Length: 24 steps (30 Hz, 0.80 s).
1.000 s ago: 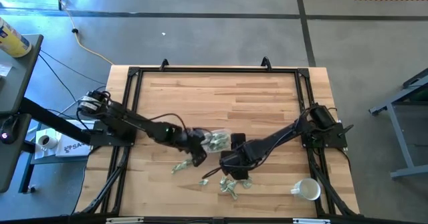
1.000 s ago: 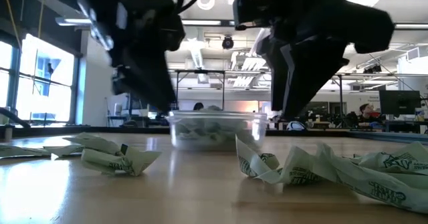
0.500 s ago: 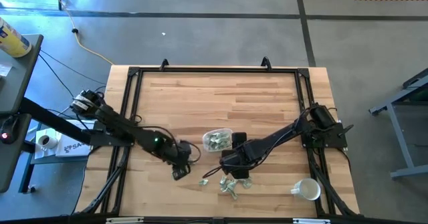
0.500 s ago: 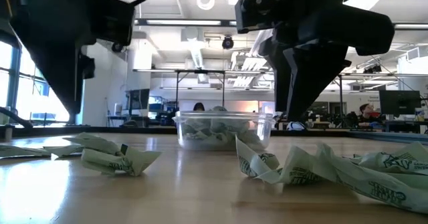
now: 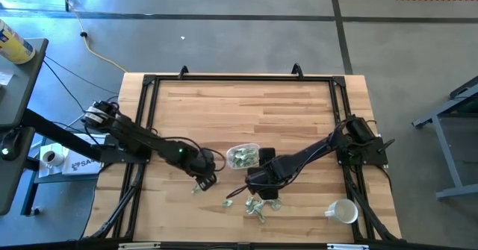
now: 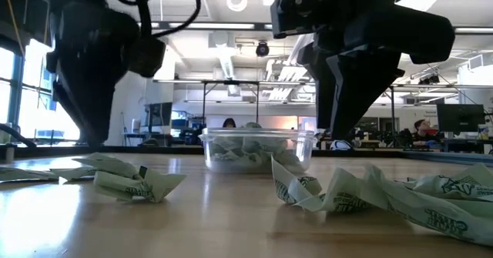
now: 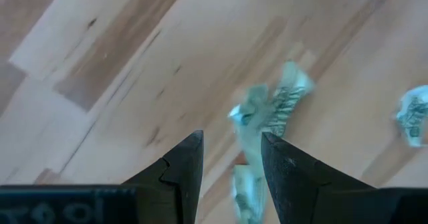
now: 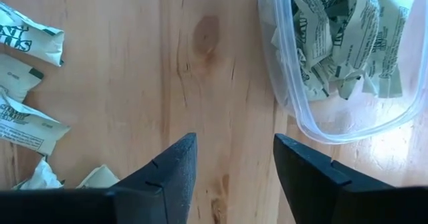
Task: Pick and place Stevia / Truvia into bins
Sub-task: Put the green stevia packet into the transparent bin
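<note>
The left gripper (image 5: 203, 180) hangs low over a crumpled Stevia packet (image 7: 267, 110) lying left of the tub, fingers (image 7: 184, 164) parted a little w/ nothing between them, probably lined up for a pick since the packet sits just ahead of the tips. The right gripper (image 5: 258, 181) waits between the bin (image 5: 243, 156) and the loose pile (image 5: 258, 207) nearer the tabletop's (image 5: 246, 108) front edge, fingers (image 8: 170, 170) likewise apart and empty (close to both, so short trips). The clear bin already holds a heap of packets (image 8: 348, 37), approx. half full, though the depth is hard to judge. A white mug (image 5: 343, 211) stands far right, unused.
</note>
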Each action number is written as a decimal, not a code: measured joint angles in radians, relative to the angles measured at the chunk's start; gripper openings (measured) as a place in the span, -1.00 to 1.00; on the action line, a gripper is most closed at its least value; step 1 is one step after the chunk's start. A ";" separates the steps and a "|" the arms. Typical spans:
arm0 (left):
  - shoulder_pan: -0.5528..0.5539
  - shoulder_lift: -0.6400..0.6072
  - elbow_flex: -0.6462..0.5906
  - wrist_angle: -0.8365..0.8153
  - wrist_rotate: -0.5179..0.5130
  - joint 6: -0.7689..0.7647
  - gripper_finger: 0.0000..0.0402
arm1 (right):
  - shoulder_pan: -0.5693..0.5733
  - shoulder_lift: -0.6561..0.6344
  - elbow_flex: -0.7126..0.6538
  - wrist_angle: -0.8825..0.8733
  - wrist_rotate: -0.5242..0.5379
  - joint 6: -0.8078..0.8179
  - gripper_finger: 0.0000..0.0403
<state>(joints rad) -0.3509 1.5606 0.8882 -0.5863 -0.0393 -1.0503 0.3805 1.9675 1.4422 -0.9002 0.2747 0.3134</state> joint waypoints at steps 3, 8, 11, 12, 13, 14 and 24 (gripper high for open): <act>0.021 0.027 0.001 0.015 0.040 0.007 -0.08 | -0.005 0.000 0.000 -0.009 -0.004 0.000 -0.06; 0.023 0.038 0.001 0.039 0.094 0.011 -0.08 | -0.008 0.000 0.000 -0.047 -0.020 0.026 -0.04; 0.023 0.038 0.001 0.056 0.112 0.027 -0.08 | -0.008 0.000 0.000 -0.052 -0.023 0.027 -0.05; 0.024 0.038 0.001 0.059 0.113 0.033 -0.08 | -0.008 0.000 0.000 -0.053 -0.023 0.028 -0.06; 0.024 0.038 0.001 0.060 0.110 0.034 -0.08 | -0.008 0.000 0.000 -0.053 -0.022 0.028 -0.07; 0.024 0.038 0.001 0.062 0.104 0.034 -0.08 | -0.008 0.000 0.000 -0.053 -0.022 0.028 -0.07; 0.024 0.069 0.000 0.070 0.086 0.079 -0.08 | -0.009 0.000 0.000 -0.057 -0.031 0.048 -0.08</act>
<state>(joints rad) -0.3265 1.6294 0.8886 -0.5162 0.0462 -0.9710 0.3714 1.9671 1.4422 -0.9569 0.2440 0.3617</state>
